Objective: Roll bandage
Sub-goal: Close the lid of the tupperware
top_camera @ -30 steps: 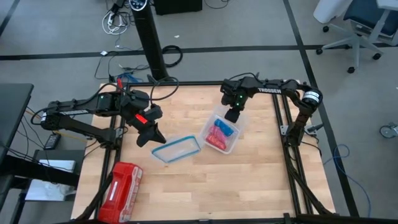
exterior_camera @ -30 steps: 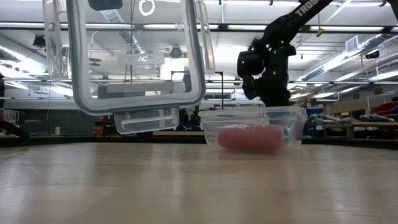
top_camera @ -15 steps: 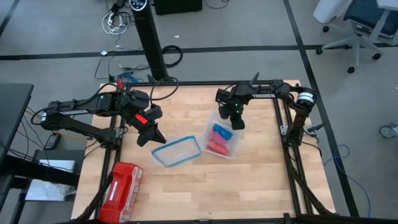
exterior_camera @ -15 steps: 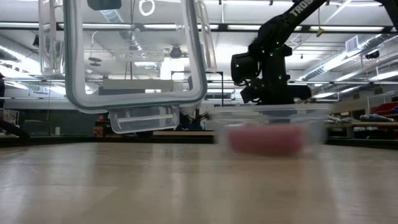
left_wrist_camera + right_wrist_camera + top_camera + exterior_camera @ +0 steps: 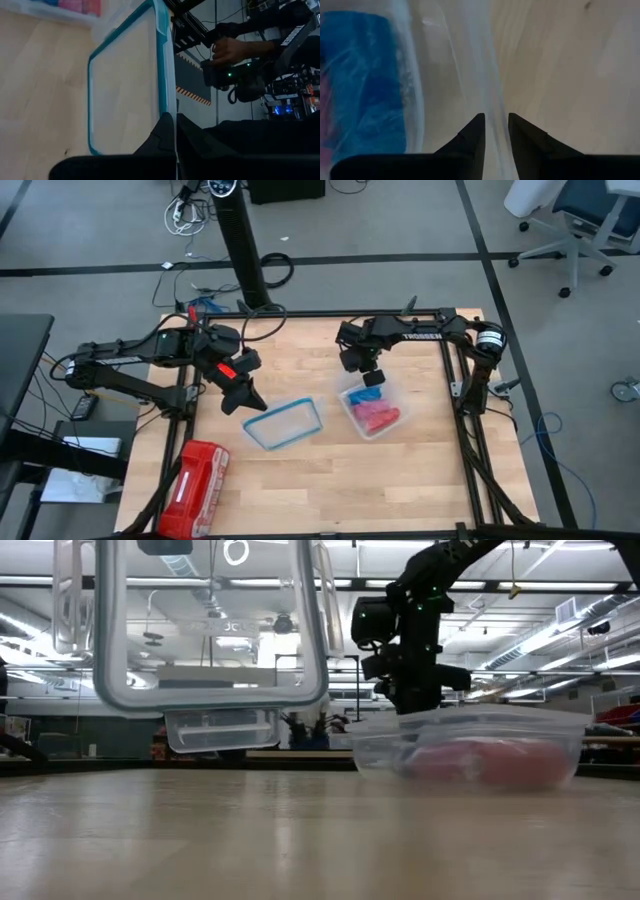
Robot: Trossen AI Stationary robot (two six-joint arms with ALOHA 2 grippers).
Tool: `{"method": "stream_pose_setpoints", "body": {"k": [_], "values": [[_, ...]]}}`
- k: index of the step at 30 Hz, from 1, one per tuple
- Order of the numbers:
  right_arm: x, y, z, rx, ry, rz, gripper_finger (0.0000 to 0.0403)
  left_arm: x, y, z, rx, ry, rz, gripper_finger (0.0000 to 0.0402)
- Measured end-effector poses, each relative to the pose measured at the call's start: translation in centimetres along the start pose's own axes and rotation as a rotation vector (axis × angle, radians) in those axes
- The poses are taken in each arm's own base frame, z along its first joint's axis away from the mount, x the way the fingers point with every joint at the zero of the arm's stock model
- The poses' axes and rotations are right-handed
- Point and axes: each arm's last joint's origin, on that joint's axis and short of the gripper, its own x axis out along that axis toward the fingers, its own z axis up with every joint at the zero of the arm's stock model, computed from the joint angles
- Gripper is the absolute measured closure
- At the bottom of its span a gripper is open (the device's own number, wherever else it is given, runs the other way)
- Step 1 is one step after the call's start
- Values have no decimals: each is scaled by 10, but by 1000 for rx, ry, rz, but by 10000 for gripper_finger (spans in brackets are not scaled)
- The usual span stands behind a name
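Note:
The bandage (image 5: 372, 393) is a blue roll lying in a clear plastic container (image 5: 385, 428) beside pink-red rolls (image 5: 380, 417); it shows up close (image 5: 365, 80) through the container's wall. My right gripper (image 5: 364, 374) stands over the container's far end, partly open astride its wall. My left gripper (image 5: 250, 400) is left of centre, shut on the container's blue-rimmed clear lid (image 5: 285, 422). In the low view the lid (image 5: 210, 630) is off the table. My left gripper pinches the lid's rim (image 5: 171, 102) between its two fingers, on one edge. The lid is lifted clear of the table and tilted. My right gripper has the container's wall (image 5: 492, 95) between its fingers, one inside (image 5: 474, 132) and one outside (image 5: 521, 134). They point down from above. The container rests on the table.
A red plastic-wrapped pack (image 5: 195, 477) lies at the table's near left corner. Bare wood lies near the front edge. A person's hand (image 5: 235, 50) shows in the room beyond the table.
My right gripper has gone toward the table's left and a little nearer, rolling about its own axis. The container has turned about on the table with it and now lies slanted the other way. The lid has stayed up in my left gripper.

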Motion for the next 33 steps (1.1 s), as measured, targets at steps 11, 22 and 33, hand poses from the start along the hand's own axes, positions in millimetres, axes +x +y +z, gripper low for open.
{"method": "stream_pose_setpoints", "body": {"k": [11,22,33], "values": [[33,13,8,227,121,125,321,0,-1,1,-6,-7,-7,400],[31,6,20,526,15,197,321,0,-1,1,-2,-7,-9,400],[22,-13,18,606,-28,172,321,0,-2,2,8,-17,-20,400]]}}
